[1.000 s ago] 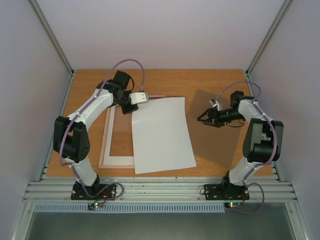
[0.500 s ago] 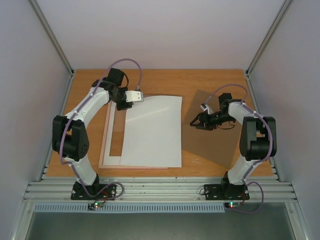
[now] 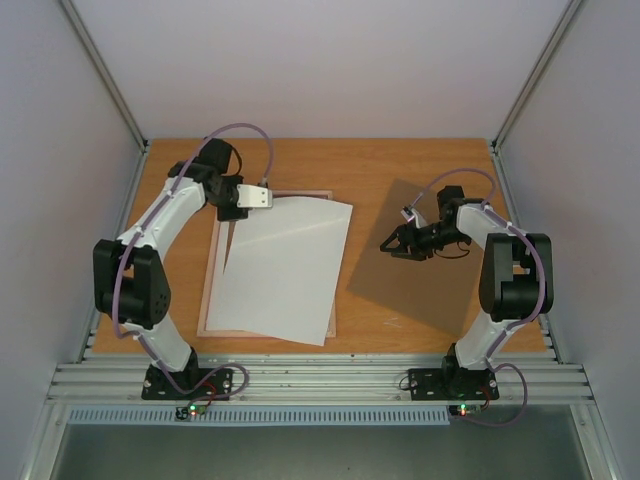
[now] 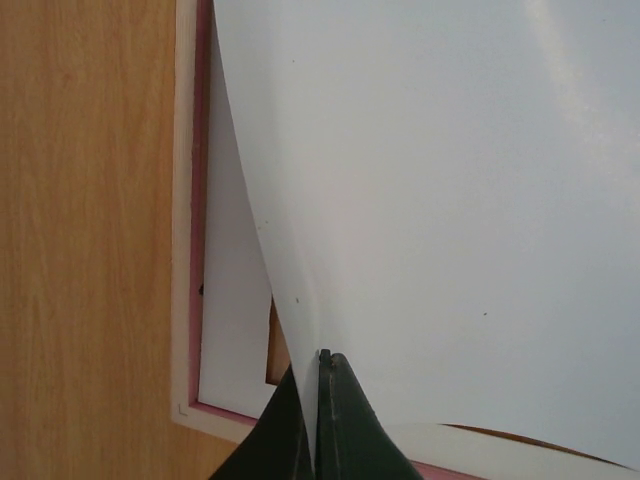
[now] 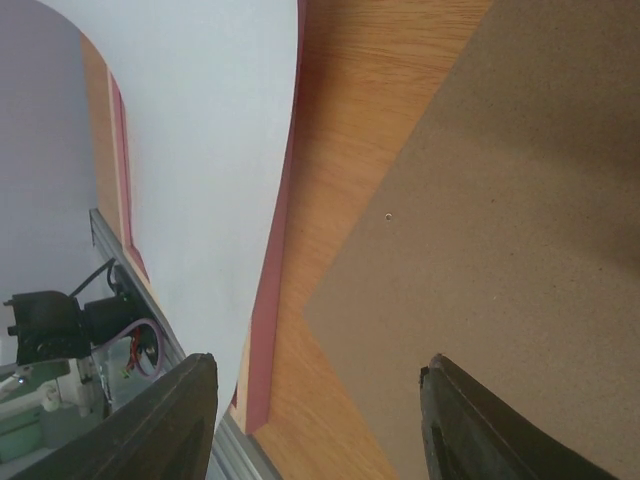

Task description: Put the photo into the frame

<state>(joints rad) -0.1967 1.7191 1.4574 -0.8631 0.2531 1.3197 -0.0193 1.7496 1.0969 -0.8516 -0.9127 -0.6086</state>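
Underneath everything, a wooden table (image 3: 370, 165). On its left half, flat and parallel to the left edge, the frame (image 3: 209, 290) with its pale pink border. Over the frame, white back upward, the photo (image 3: 280, 270): skewed against the border, curling up at the held far edge, near edge slanting across the frame's near border. Not seated inside the border. On the right half of the table, turned at an angle, a brown backing board (image 3: 440, 290), apart from the photo. Inside the frame's left side, under the raised paper, a strip of white mat (image 4: 232, 320). At the photo's far edge by its left corner, the left gripper (image 3: 266, 197), clenched tight on the sheet, fingers (image 4: 345, 430) pressed together with the paper between. Above the board's left edge, the right gripper (image 3: 388, 245), spread apart and grasping nothing, tips toward the photo
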